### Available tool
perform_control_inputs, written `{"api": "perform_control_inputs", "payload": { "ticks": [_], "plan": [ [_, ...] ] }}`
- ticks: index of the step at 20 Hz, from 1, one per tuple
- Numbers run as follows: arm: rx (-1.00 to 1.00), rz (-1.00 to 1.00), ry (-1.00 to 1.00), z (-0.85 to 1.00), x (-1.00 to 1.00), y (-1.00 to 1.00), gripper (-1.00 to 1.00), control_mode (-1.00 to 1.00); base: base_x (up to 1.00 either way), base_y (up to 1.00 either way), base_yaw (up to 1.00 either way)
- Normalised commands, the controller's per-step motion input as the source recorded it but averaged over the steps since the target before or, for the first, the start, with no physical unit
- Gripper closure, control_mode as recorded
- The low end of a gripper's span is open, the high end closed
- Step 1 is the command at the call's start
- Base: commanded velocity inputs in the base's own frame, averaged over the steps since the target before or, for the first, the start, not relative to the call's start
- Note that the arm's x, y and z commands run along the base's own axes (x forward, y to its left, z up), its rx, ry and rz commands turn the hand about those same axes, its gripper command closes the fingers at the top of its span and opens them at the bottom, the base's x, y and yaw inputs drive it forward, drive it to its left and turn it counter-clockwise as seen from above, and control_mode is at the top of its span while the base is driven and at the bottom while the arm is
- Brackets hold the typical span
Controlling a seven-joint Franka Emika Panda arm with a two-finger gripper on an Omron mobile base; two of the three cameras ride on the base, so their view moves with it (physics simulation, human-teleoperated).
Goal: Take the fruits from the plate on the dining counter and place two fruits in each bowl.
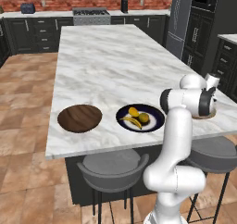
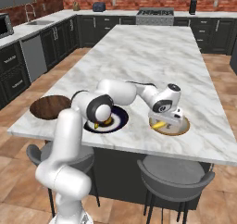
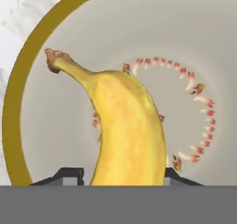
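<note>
A yellow banana (image 3: 125, 126) sits inside the tan bowl (image 3: 11, 121), stem pointing away from the hand. My gripper (image 3: 124, 177) is shut on its near end, one dark tip on each side. From the right base view the gripper (image 2: 170, 119) hangs low over the tan bowl (image 2: 183, 128) with the banana (image 2: 159, 124) under it. The navy plate (image 1: 157, 114) on the dining counter (image 1: 106, 65) carries a second banana (image 1: 132, 121), a yellow-orange fruit (image 1: 134, 111) and an olive-green fruit (image 1: 144, 118). Left of the plate lies the dark wooden bowl (image 1: 79, 118).
Two grey stools (image 1: 113, 165) (image 2: 173, 172) stand under the counter's near edge. My own arm (image 2: 115, 92) stretches across the plate toward the tan bowl. The far half of the marble top is bare. Dark cabinets and a stove line the back wall.
</note>
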Motion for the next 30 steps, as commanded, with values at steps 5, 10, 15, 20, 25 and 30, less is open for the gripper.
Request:
{"api": "perform_control_inputs", "payload": {
  "ticks": [5, 10, 15, 20, 25, 30],
  "plan": [
    [0.01, 0.12, 0.01, -0.21, 0.43, -0.01, -1.00, -1.00, 0.00, 0.00, 0.00],
    [0.00, 0.02, -0.03, -0.13, -0.04, 0.03, -1.00, -1.00, 0.00, 0.00, 0.00],
    [-0.01, -0.19, -0.13, 0.26, -0.96, 0.17, -1.00, -1.00, 0.00, 0.00, 0.00],
    [-0.15, -0.19, -0.31, 0.52, -0.74, 0.98, -1.00, -1.00, 0.00, 0.00, 0.00],
    [-0.28, -0.03, -0.21, 0.03, -0.17, 1.00, -1.00, -1.00, 0.00, 0.00, 0.00],
    [-0.12, 0.12, -0.09, 0.49, 0.01, 1.00, -1.00, -1.00, 0.00, 0.00, 0.00]
  ]
}}
